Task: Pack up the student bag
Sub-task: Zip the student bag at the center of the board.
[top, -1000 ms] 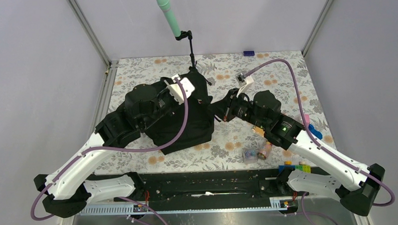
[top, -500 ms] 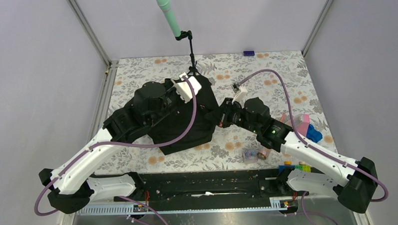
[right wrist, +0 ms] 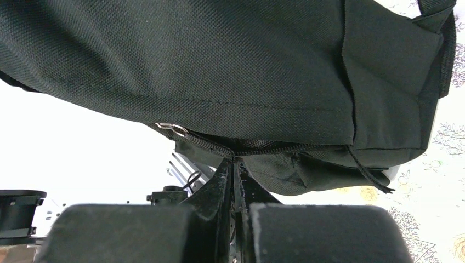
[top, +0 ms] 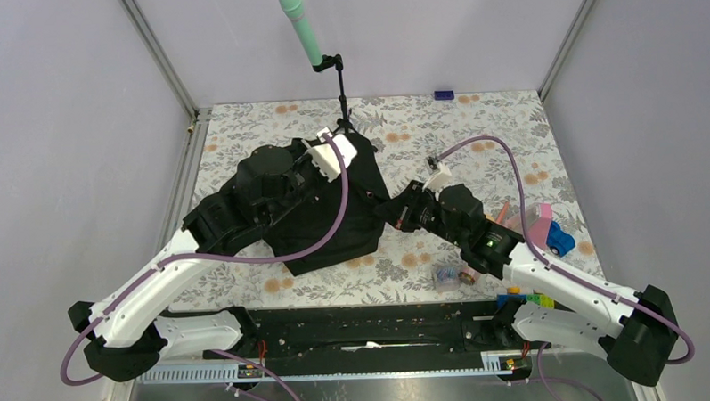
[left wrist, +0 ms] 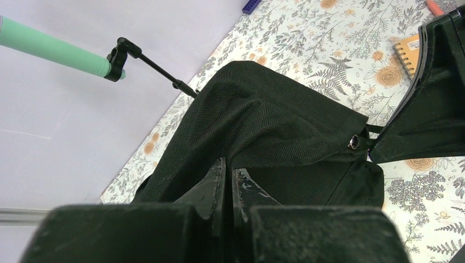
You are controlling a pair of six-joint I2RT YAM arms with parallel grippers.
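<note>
The student bag (top: 334, 223) is a large black fabric backpack lying in the middle of the flowered table. My left gripper (top: 340, 170) is over its far part, shut on a fold of the black fabric (left wrist: 257, 109), which rises in a ridge from the jaws (left wrist: 229, 164). My right gripper (top: 390, 210) is at the bag's right edge. In the right wrist view it (right wrist: 234, 160) is shut on the bag's zipper seam (right wrist: 263, 148), with the bag (right wrist: 219, 66) hanging above and a metal ring (right wrist: 178, 130) to the left.
A green pole on a black stand (top: 303, 33) is behind the bag. An orange notebook (left wrist: 408, 52), a pink item (top: 539, 221), a blue toy (top: 560, 238), tape rolls (top: 467, 275) and coloured bricks (top: 526, 297) lie to the right. A blue block (top: 443, 95) is at the far edge.
My left gripper has hardly moved, still shut on the bag's fabric. My right arm has drawn nearer and lower, still at the bag's right edge.
</note>
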